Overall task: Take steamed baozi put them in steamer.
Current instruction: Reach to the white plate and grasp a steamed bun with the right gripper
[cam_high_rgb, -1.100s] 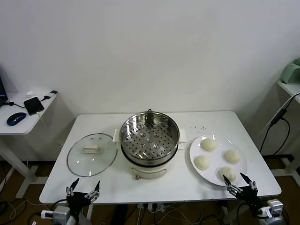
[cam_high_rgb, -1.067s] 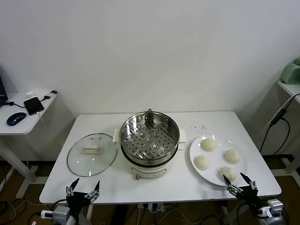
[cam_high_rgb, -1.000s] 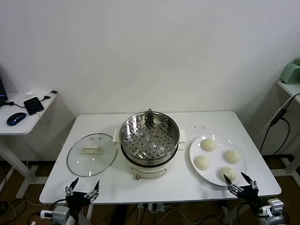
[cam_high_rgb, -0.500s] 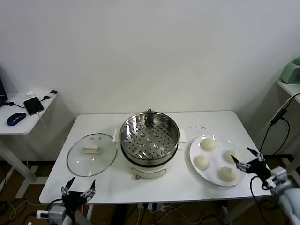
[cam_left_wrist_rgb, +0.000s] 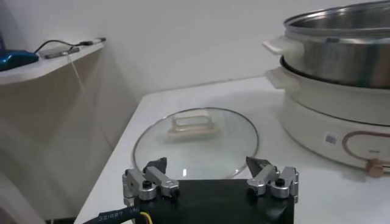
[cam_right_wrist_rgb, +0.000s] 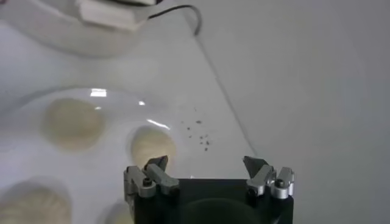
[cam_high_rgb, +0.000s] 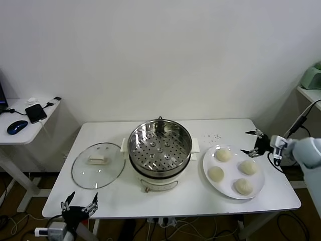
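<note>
Since earlier, right gripper (cam_high_rgb: pixel 253 143) risen from tabletop (cam_high_rgb: pixel 165 198) front edge, now spread beside plate (cam_high_rgb: pixel 257 189); four steamed baozi (cam_high_rgb: pixel 223 154) there, steamer (cam_high_rgb: pixel 160 144) empty; advised: centre over nearest bun, close gently; left gripper (cam_high_rgb: pixel 78 207) parked, spread.

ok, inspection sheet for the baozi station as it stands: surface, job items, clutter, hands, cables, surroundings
Surface: white table, small dark specks near its far right.
Job's things: four steamed baozi on the white plate; steamer holds none.
Clutter: glass lid lies flat to the robot's left of the steamer.
Hands: right hand open, off the plate's far right rim, holding nothing; left hand open, parked at the near left table edge.
Cables: black cable by the right side shelf.
Surroundings: side desk with phone and blue mouse; green object at far right.
</note>
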Available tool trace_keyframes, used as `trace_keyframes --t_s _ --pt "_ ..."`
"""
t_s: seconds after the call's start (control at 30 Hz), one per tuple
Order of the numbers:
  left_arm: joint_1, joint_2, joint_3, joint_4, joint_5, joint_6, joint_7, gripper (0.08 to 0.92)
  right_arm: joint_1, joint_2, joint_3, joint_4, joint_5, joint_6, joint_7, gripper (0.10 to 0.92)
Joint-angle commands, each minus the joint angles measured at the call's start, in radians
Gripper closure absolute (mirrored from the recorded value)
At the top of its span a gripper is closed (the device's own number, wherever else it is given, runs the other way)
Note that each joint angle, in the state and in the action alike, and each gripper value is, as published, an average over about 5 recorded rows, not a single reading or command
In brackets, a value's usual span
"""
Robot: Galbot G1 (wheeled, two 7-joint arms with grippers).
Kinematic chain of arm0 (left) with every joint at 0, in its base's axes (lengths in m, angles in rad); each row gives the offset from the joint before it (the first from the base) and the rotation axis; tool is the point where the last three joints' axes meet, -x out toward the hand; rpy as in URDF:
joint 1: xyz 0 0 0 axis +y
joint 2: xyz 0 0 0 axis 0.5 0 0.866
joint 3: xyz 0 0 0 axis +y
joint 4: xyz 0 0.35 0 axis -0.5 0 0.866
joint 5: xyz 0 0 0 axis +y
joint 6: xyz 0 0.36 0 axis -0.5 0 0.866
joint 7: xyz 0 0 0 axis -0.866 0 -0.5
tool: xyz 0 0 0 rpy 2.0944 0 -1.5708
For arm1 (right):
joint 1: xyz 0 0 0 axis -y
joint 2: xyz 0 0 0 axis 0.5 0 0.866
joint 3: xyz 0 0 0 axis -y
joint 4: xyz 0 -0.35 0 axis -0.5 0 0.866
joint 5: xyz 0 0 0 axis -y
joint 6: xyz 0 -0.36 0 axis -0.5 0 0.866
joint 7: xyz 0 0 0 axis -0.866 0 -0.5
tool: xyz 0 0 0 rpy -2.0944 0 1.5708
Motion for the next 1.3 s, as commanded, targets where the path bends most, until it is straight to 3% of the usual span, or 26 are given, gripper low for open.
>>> trace_keyframes --t_s 0.03,0.5,0.77,1.3 --pt "0.001 -0.004 -0.016 -0.004 -0.01 0.0 -0.001 0.177 0.359 0.074 -0.372 -0.183 -0.215 0.099 -0.24 0.203" --pt "0.005 -0.011 -0.051 -0.006 -0.036 0.002 -0.003 0.177 0.357 0.225 -0.394 -0.351 -0.346 0.114 -0.22 0.203" --pt "0.008 -0.01 -0.052 -0.004 -0.042 0.002 -0.002 0.177 0.291 0.279 -0.294 -0.419 -0.355 0.115 -0.087 0.203" --pt "0.016 -0.011 -0.048 -0.01 -0.042 0.002 -0.003 0.177 0.279 0.318 -0.231 -0.5 -0.394 0.12 -0.032 0.203"
